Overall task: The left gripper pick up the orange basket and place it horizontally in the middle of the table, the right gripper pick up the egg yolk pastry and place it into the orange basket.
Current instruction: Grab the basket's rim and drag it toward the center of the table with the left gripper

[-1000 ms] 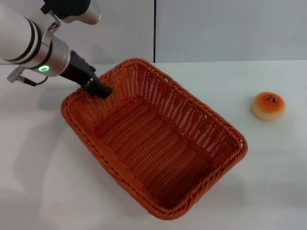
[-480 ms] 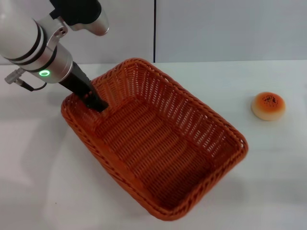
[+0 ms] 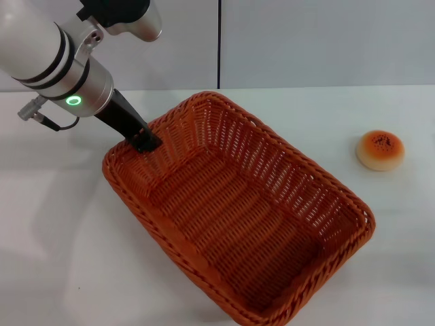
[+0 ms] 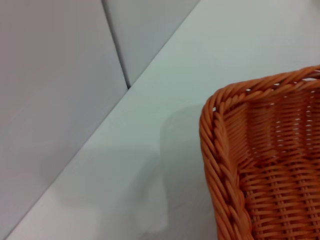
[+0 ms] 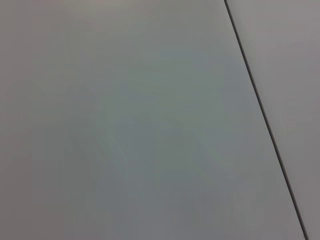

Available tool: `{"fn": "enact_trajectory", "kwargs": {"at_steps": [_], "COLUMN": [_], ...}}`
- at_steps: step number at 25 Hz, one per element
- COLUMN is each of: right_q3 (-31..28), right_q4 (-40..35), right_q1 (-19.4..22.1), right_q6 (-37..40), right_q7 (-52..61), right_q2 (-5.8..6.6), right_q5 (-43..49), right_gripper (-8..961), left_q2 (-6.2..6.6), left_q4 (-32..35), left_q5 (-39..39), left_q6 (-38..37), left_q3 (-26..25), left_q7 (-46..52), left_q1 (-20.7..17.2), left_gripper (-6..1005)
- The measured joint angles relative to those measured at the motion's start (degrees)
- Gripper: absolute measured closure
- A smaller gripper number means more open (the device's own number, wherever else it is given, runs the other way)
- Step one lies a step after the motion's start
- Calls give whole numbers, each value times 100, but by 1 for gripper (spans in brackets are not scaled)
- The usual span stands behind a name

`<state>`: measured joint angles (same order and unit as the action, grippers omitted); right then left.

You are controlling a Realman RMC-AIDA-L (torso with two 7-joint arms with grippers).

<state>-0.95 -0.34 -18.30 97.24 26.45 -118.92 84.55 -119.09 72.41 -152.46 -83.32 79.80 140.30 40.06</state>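
The orange basket [image 3: 238, 210] sits diagonally across the middle of the white table [image 3: 54, 238] in the head view. My left gripper [image 3: 145, 141] is shut on its far left rim, with the black fingers reaching down over the braided edge. One corner of the orange basket [image 4: 260, 165] shows at the lower right of the left wrist view. The egg yolk pastry [image 3: 380, 150] rests on the table to the right, well apart from the basket. My right gripper is out of view, and the right wrist view holds only a plain grey surface.
A grey wall with a dark vertical seam [image 3: 219, 44] runs behind the table. Bare tabletop lies between the basket and the pastry and to the left of the basket.
The basket has shifted right and toward the front of the table with my left gripper holding its rim. The pastry has stayed put.
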Motion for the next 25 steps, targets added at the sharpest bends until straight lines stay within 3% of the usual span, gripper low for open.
{"fn": "enact_trajectory", "kwargs": {"at_steps": [12,13,14,15,17,19,25], "right_q3": [-174,-228,-330,-330,-373,-379,-415], "right_q4": [-69,-73,-92,-92,-156,-246,-399], "right_q1": [-106,-115,-124,-124,-135,-181,-288], "right_q6": [-269,-299,-328,-328,-353,-443,-537], "right_q7": [6,15,29,29,31,38,53], "right_q2": [0,0,5,5,7,18,34], "right_q5": [-7,-8,-9,-9,-9,-10,-10], "right_gripper": [538,538,538,538,538,538,537], "left_q2": [26,37,67,78,78,92,106], "left_q4": [-25,-43,-126,-149,-149,-163,-155], "left_q5": [223,335,695,774,774,760,710], "left_q6": [203,276,319,296,296,192,-68], "left_q3": [-197,-361,-1031,-1275,-1275,-1688,-2041], "left_q7": [670,873,1159,1211,1211,1495,1772], "left_q1": [-123,-142,-160,-163,-163,-262,-532], "left_gripper": [784,792,795,798,804,810,830]}}
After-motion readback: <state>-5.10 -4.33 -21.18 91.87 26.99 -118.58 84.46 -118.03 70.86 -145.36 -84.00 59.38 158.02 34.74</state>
